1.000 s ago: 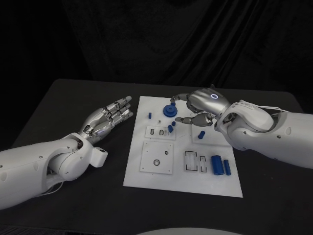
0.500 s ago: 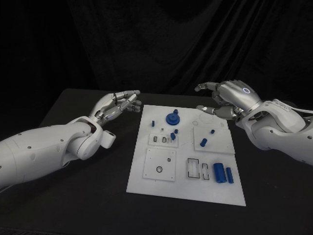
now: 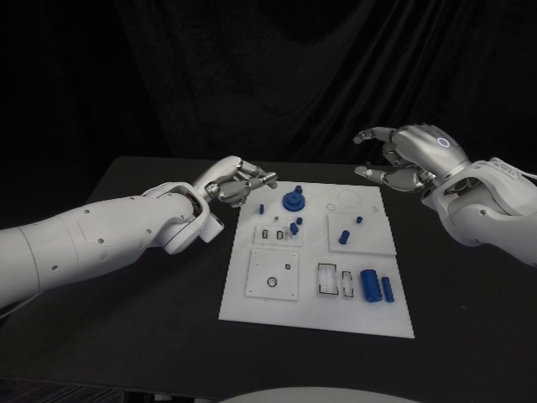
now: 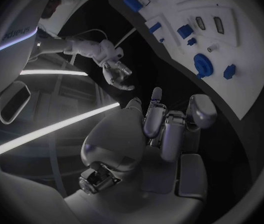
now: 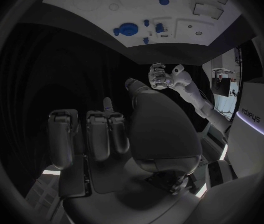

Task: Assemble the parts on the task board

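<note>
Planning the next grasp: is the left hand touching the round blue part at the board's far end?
Apart. The head view shows the left hand beside the board, with bare task board between it and the round blue part.

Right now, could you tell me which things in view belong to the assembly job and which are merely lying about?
Part of the job:
- white rectangular task board
- round blue gear-like part
- large blue cylinder part
- slimmer blue bar part
- small blue pegs
- left hand, curled, holding nothing
- right hand, partly curled, holding nothing

Merely there:
- black table
- black curtain
</note>
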